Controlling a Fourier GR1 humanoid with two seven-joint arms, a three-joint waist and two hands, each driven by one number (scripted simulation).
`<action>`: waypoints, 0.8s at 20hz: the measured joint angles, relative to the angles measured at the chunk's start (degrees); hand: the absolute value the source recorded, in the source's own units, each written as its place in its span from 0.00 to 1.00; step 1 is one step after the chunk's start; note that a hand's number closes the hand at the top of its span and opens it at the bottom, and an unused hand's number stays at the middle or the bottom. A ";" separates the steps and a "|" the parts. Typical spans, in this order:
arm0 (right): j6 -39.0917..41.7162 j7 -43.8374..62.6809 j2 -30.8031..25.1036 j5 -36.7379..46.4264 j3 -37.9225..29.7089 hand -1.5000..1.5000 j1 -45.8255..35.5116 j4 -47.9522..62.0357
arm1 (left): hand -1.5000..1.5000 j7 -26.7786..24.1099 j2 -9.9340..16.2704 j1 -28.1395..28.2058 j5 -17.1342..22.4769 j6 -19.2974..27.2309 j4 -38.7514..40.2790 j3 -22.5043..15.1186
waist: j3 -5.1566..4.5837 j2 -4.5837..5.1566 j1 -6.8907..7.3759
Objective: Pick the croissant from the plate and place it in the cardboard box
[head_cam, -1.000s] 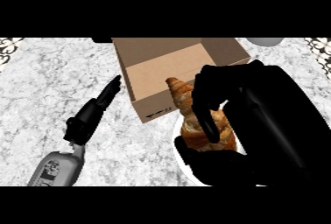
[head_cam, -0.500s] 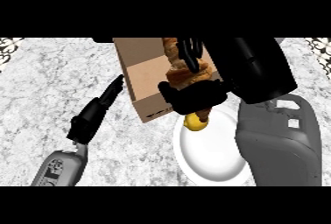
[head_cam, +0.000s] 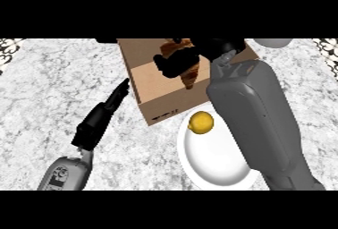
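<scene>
Right hand (head_cam: 177, 60), black fingers curling around the croissant (head_cam: 187, 74), is holding it over the open cardboard box (head_cam: 158, 96) in the upper middle of the frame. Left hand (head_cam: 102, 117) is lying with straight fingers on the marble table (head_cam: 59, 85) left of the box. Below, a lemon (head_cam: 200, 122) is sitting on the white plate (head_cam: 214, 161).

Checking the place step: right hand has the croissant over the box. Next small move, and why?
Probably lower the right hand a little and then uncurl its fingers. It holds the croissant over the open cardboard box, and the white plate now shows only a yellow fruit. The left hand rests open beside the box.
</scene>
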 measured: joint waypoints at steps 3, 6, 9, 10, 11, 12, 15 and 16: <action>-3.39 -3.42 -0.12 1.74 0.18 1.00 -0.67 6.82 | 0.50 2.23 -0.06 0.03 0.23 -0.55 -2.18 -0.07 | -0.01 0.03 0.14; -8.32 -5.20 0.47 2.99 1.07 1.00 -2.01 14.71 | 0.50 0.67 -0.21 -0.20 -0.22 -0.69 -0.60 0.31 | -0.01 0.16 0.32; -11.79 -5.49 0.77 1.16 1.18 0.00 -2.72 21.47 | 0.50 0.65 -0.01 0.66 -0.10 -1.29 -1.26 0.36 | -0.02 0.23 0.77; -12.50 -5.52 0.84 -0.05 0.45 0.00 -2.54 23.33 | 0.50 0.57 -0.10 0.59 -0.15 -1.28 -1.32 0.37 | -0.02 0.27 0.86; -13.06 -5.51 0.88 -1.62 -0.11 0.00 -2.87 25.19 | 0.50 0.26 -0.07 0.03 -0.26 -1.30 -0.59 0.63 | -0.01 0.34 0.91; -13.56 -5.68 0.92 -3.23 -0.22 0.00 -2.39 26.60 | 0.50 0.00 0.18 -0.30 0.08 -1.72 -0.33 1.06 | -0.01 0.34 0.94; -15.07 -7.50 0.99 -6.75 -1.40 0.00 -4.14 33.31 | 0.50 -0.32 0.05 -0.95 0.11 -2.08 0.39 1.38 | 0.00 0.44 1.17; -16.19 -8.43 1.00 -7.84 -1.48 0.00 -4.55 35.34 | 0.50 -0.12 0.06 -0.53 0.19 -2.35 -0.27 1.23 | 0.00 0.42 1.27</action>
